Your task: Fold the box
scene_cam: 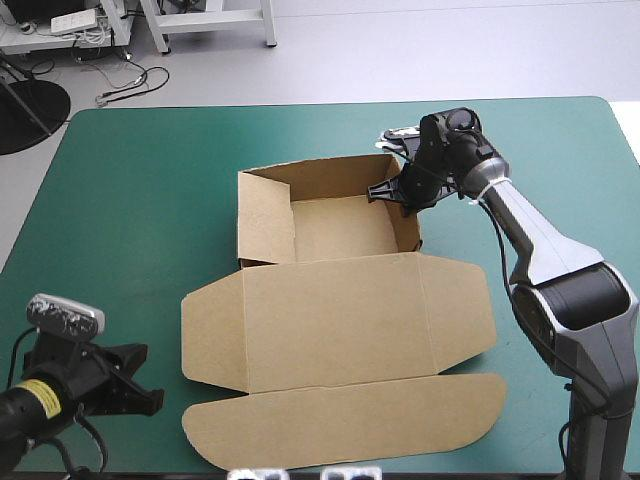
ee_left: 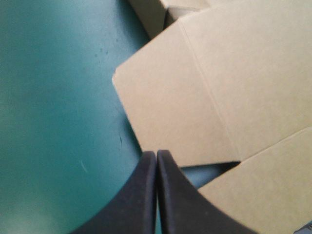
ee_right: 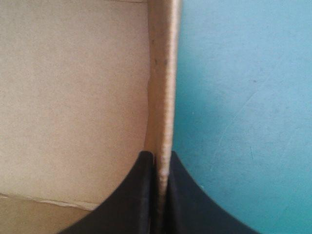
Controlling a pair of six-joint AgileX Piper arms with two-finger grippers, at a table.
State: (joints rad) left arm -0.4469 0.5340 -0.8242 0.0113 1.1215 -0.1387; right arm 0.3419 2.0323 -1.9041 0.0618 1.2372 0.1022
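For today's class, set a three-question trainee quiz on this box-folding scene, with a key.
1. True or false: the left end effector grips the box.
2. What does the right end effector clamp? A) a lid flap B) the tray's right wall C) nothing
3. Fill in: the lid lies ____ on the table.
Key: 1 false; 2 B; 3 flat.

Plain brown box [scene_cam: 340, 320], cut edge paler. Teal-green table cover [scene_cam: 140, 190], plain w/ faint scuff marks. Black fingers on left gripper [ee_left: 156, 153] & right gripper [ee_right: 161, 155]. Silver-grey right arm [scene_cam: 545, 240], black joints.
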